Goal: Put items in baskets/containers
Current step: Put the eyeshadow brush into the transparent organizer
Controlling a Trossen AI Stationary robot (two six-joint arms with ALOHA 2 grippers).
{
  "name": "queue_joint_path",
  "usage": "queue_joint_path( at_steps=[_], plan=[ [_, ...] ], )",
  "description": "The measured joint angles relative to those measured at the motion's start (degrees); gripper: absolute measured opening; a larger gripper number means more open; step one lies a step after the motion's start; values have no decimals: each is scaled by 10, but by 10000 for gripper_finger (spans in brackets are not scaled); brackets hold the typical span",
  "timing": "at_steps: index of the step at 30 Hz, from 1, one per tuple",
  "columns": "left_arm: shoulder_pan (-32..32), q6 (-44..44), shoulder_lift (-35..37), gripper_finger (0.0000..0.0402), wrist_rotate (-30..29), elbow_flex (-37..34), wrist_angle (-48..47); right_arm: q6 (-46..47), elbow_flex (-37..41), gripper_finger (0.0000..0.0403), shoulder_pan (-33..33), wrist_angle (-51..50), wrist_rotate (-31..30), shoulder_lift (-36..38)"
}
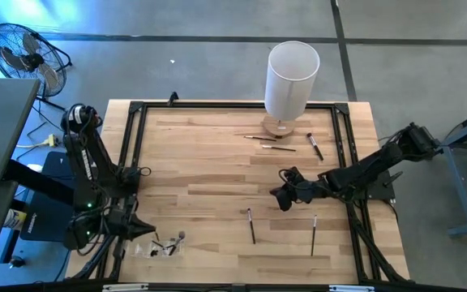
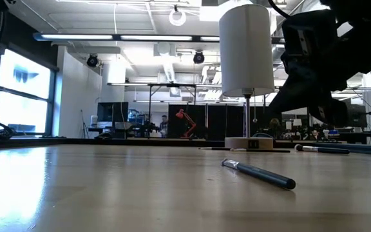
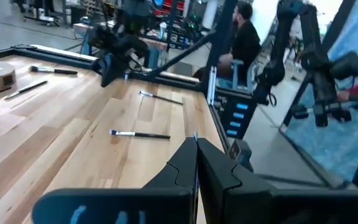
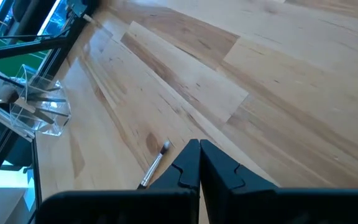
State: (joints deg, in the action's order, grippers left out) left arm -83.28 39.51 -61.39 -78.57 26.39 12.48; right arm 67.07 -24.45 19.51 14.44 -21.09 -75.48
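Several thin dark brushes lie flat on the wooden table: one and another toward the near edge, and three near the far edge. A clear plastic container stands at the near left with a few brushes in it; the right wrist view shows it too. My right gripper hovers shut and empty over mid-table, a brush just beyond its tips. My left gripper is moving, shut, at the left edge, beside the container.
A tall white cylinder on a round wooden base stands at the far edge. A black frame runs round the tabletop. A person sits beyond the table's right side. A fan stands on the floor, far left.
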Motion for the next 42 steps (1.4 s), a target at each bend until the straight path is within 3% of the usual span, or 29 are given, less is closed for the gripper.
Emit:
queue_joint_path(
  at_steps=[8, 17, 26, 31, 37, 42],
  plan=[
    [0, 59, -21, 0, 86, 0, -49, 0, 0, 0, -14, 0, 6, 0],
    [0, 163, -38, 1, 87, 0, -102, -1, 0, 0, -16, 1, 21, 0],
    [0, 172, -38, 5, 78, 0, -106, -6, 0, 0, -15, 0, 22, 0],
    [0, 180, -37, 49, 59, 0, -110, -2, 0, 0, -15, 0, 26, 0],
    [0, 181, -37, 133, 57, 0, -110, -1, 0, 0, -15, 0, 25, 0],
    [1, 192, -36, 184, -14, 0, -105, -5, 0, 0, -15, 0, 24, 0]
  ],
)
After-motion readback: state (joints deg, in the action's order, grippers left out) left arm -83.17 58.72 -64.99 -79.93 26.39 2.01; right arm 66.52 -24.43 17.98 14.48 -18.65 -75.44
